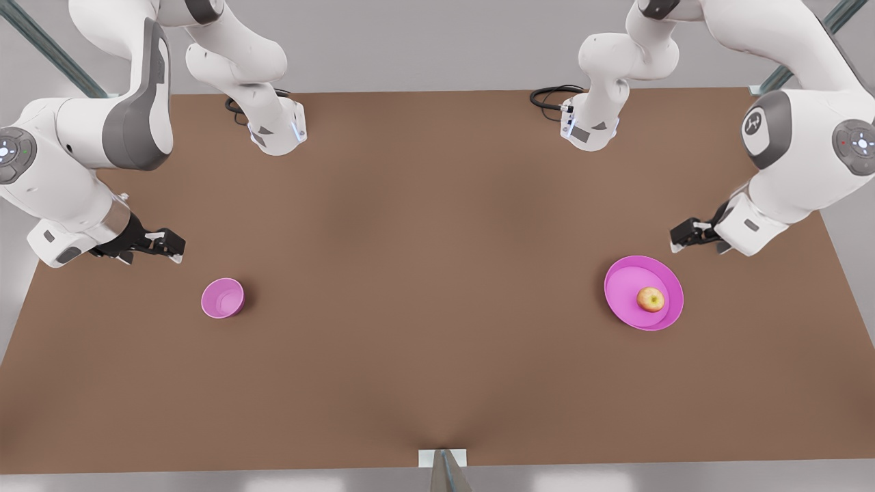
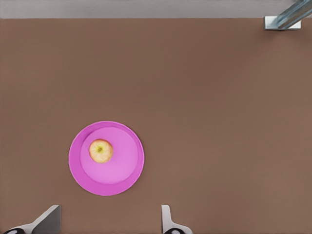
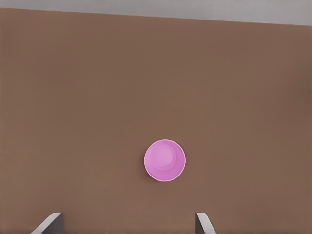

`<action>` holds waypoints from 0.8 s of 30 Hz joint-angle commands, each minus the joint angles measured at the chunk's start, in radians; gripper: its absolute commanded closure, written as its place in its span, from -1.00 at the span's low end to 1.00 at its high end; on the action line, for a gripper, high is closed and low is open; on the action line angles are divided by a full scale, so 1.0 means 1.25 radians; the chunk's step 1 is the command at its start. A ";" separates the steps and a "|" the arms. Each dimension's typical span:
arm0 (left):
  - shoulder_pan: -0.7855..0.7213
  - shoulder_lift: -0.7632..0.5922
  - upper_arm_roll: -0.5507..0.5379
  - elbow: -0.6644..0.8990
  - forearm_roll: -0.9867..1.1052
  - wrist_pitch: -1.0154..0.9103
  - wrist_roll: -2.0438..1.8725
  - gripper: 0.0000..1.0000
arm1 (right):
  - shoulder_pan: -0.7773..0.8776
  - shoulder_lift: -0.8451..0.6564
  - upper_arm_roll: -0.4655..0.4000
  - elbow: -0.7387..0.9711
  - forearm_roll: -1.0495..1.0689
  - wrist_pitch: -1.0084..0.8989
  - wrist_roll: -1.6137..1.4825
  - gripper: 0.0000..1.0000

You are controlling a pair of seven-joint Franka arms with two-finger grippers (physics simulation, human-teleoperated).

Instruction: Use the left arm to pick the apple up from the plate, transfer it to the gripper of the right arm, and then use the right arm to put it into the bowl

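A small yellow-orange apple (image 1: 651, 298) (image 2: 101, 150) lies on the wide pink plate (image 1: 625, 301) (image 2: 124, 183) at the front view's right. My left gripper (image 1: 683, 236) (image 2: 107, 222) hovers just behind the plate, above the table, open with nothing between its fingers. At the front view's left stands the small deep pink bowl (image 1: 222, 298) (image 3: 165, 160), with nothing inside it. My right gripper (image 1: 173, 247) (image 3: 126, 223) hangs behind the bowl and slightly to its left, open and holding nothing.
The brown table (image 1: 424, 273) spreads wide between bowl and plate. Both arm bases (image 1: 277, 126) (image 1: 589, 123) stand at the far edge with black cables. A metal post (image 1: 444, 468) sits at the middle of the near edge.
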 commanded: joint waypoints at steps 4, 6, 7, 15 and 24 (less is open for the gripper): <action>0.006 0.100 0.001 -0.036 0.001 0.114 0.007 -1.00 | 0.000 -0.001 0.000 0.000 0.001 0.002 -0.004 -1.00; 0.017 0.102 0.003 -0.187 0.000 0.316 0.010 -1.00 | 0.000 -0.001 0.000 0.000 0.001 0.002 -0.004 -1.00; 0.018 0.110 0.003 -0.228 0.000 0.369 0.012 -1.00 | 0.000 -0.001 0.000 0.000 0.001 0.002 -0.004 -1.00; 0.119 0.146 0.004 -0.445 0.000 0.660 0.239 -1.00 | -0.001 -0.001 0.000 -0.001 0.001 0.002 -0.005 -1.00; 0.110 0.253 0.003 -0.465 0.001 0.690 0.260 -1.00 | -0.010 -0.001 0.000 -0.001 0.026 0.001 -0.008 -1.00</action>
